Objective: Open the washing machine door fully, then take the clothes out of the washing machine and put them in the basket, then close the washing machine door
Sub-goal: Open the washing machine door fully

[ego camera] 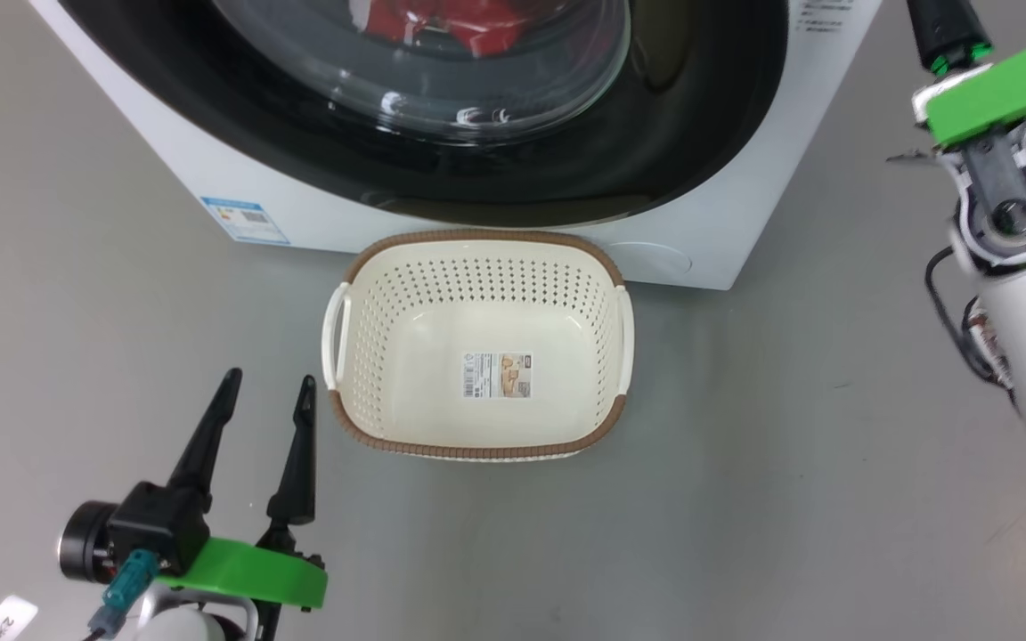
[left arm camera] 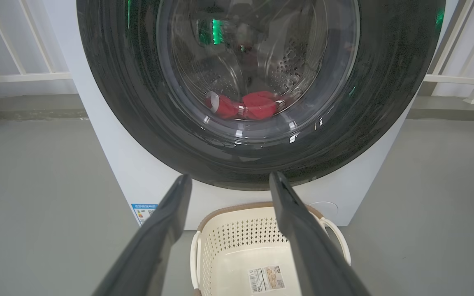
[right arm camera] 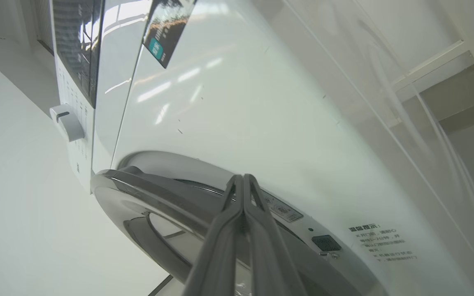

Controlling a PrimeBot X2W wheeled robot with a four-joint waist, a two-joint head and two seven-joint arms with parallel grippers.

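Progress: very start, door-opening step under way at best. Washing machine door [ego camera: 700,107] at 12 o'clock of head view, shut or barely cracked; cannot tell which from right wrist view. Clothes [left arm camera: 257,105] red, inside washing machine [left arm camera: 130,172], seen through door, none out. Basket [ego camera: 477,285] dead centre of head view on grey floor [ego camera: 745,445], just in front of machine, below door, empty apart from label sticker [ego camera: 497,374].

Right gripper [right arm camera: 243,177] pressed together, pinching nothing, tips up at door's rim edge, arm coming in from 2 o'clock of head view; touching rim or just off it, cannot tell. Left gripper [ego camera: 269,378] at 7 o'clock of head view, spread wide, holding nothing, well apart from door, aimed toward basket and machine.

Done: nothing complete. Left: swing door fully open, pull clothes out, drop into basket, shut door. Probable next need: closed tips hooked behind rim, then pull outward.
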